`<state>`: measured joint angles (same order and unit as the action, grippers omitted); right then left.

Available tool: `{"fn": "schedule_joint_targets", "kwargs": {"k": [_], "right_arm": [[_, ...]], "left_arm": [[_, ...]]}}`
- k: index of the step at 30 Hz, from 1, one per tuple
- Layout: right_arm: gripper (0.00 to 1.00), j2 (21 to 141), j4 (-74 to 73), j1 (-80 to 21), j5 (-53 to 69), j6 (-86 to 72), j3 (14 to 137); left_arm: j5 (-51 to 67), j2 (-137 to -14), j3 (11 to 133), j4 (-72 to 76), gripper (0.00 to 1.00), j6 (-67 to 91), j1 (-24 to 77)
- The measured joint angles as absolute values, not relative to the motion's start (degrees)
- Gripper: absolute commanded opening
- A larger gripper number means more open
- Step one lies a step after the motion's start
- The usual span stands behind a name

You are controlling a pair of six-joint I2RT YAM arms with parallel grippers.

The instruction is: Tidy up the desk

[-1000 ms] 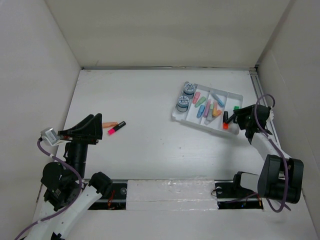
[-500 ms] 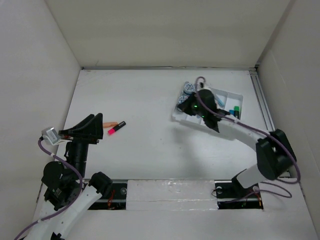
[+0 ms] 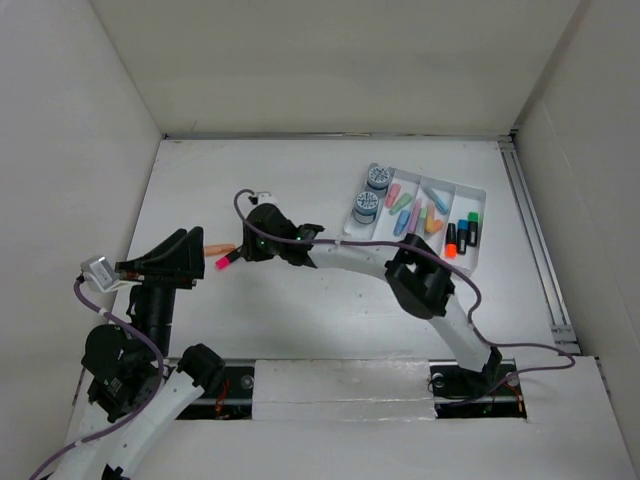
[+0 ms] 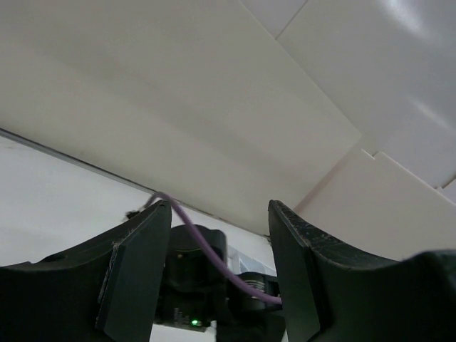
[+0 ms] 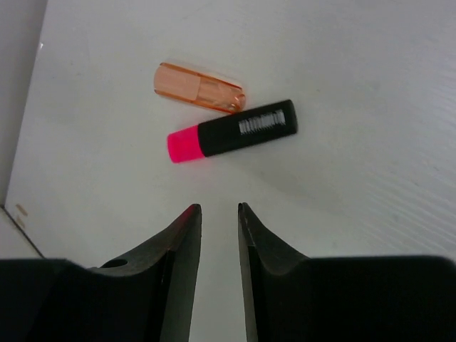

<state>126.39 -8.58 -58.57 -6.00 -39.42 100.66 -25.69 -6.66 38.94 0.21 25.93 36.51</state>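
white desk (image 3: 300, 320), white walls (image 3: 330, 60); pink marker (image 5: 231, 131) beside orange cap (image 5: 199, 87)

White desk (image 3: 300, 190); pink marker (image 5: 231, 132), orange cap (image 5: 199, 87), compartmented tray (image 3: 440, 181)

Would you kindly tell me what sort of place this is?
Probably a robotics lab test cell: a white desk boxed in by bare walls, left arm and right arm mounted at its near edge, a tray of highlighters.
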Motion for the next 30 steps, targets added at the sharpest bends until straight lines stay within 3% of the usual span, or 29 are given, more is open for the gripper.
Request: {"fn": "schedule_joint_targets", "kwargs": {"k": [2,5,7,19,30], "right_arm": [[0.28,131.7,-10.9,-59.8,-6.5,-38.4,107.6],[0.07,137.8,-14.1,-60.9,-6.1,-37.7,116.8],[0.00,140.7,-15.4,-61.4,-5.5,-37.5,121.6],[0.00,150.7,-17.2,-61.5,-5.5,-37.5,137.9],[0.00,154.1,-18.2,-61.6,-5.8,-39.0,139.0]], "left_arm": [[-25.8,-6.5,38.9,0.2,0.52,26.0,36.5],[-25.9,-6.5,38.9,0.2,0.52,25.9,36.5],[-25.9,-6.5,38.9,0.2,0.52,25.9,36.5],[-25.9,-6.5,38.9,0.2,0.52,25.9,36.5],[-25.9,-6.5,38.9,0.2,0.52,25.9,36.5]]}}
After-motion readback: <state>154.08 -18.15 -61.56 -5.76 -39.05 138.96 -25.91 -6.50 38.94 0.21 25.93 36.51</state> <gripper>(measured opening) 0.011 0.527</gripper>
